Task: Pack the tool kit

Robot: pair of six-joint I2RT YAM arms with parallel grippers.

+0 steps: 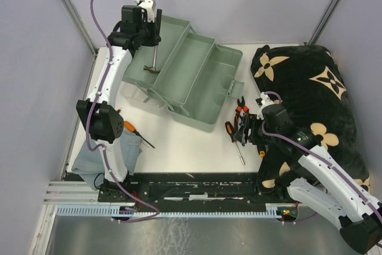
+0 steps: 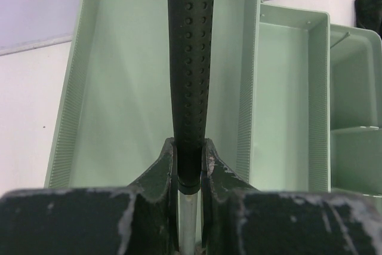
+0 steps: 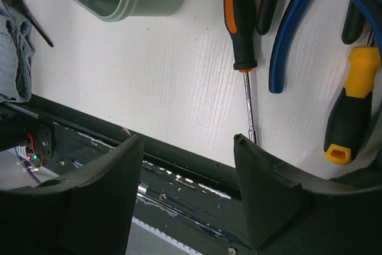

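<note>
Left gripper (image 2: pixel 190 150) clamped tight on the black dimpled grip of the hammer (image 2: pixel 190 58). The grip runs forward from the fingers over the wide tray of the open toolbox (image 1: pixel 200 82), the metal shaft back past them. Right gripper (image 3: pixel 188 147) gapes wide, holds nothing, low over the table (image 3: pixel 149 70). Orange/black screwdriver (image 3: pixel 240 22) lies just ahead, shaft tip near one fingertip (image 3: pixel 262 171), blue-handled pliers (image 3: pixel 286 46) beside it further out. Second screwdriver (image 1: pixel 136 132) sits by the grey-blue cloth (image 1: pixel 104 153), well behind the left gripper.
</note>
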